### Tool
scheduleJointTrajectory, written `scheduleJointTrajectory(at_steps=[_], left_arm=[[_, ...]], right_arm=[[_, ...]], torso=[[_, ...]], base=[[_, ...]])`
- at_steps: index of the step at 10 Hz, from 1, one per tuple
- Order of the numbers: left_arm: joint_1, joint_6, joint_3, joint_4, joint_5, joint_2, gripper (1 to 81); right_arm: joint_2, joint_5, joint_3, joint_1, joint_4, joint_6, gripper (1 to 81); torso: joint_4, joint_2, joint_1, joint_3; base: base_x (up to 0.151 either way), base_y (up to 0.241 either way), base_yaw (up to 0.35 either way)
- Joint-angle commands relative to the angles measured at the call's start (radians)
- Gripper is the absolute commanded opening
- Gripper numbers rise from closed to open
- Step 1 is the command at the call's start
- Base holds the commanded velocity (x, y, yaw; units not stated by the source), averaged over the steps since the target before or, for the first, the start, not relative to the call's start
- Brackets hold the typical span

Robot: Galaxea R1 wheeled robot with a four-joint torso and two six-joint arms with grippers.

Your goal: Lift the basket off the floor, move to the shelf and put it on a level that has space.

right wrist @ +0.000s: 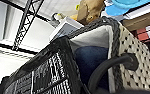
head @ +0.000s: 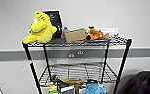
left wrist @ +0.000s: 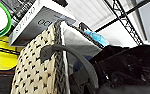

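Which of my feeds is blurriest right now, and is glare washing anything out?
Head view: soft overall, even light, the shelf and yellow plush toy readable, no harsh glare. Left wrist view: the basket sits very close and smeared; a bright white patch blows out the upper left corner. Right wrist view: the black bag beside the basket is blurred, its print unreadable; the pale wall behind looks overexposed.
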Motion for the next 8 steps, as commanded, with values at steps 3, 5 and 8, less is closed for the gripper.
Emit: scheduleJointTrajectory(at_steps=[3, 5, 8], left_arm=[[-0.135, -0.004, 0.243, 0.087, -0.021, -0.135, 1.0], [-0.146, -0.004, 0.289, 0.087, -0.039, -0.157, 1.0], [-0.192, -0.005, 0.372, 0.086, -0.056, -0.191, 1.0]], right_arm=[[-0.120, 0.049, 0.283, 0.186, 0.004, -0.002, 1.0], [-0.162, 0.052, 0.338, 0.206, 0.004, 0.009, 1.0], [-0.214, 0.050, 0.404, 0.247, 0.004, 0.033, 1.0]], torso=[[0.000, 0.000, 0.000, 0.000], [0.000, 0.000, 0.000, 0.000], [0.000, 0.000, 0.000, 0.000]], base=[[0.000, 0.000, 0.000], [0.000, 0.000, 0.000], [0.000, 0.000, 0.000]])
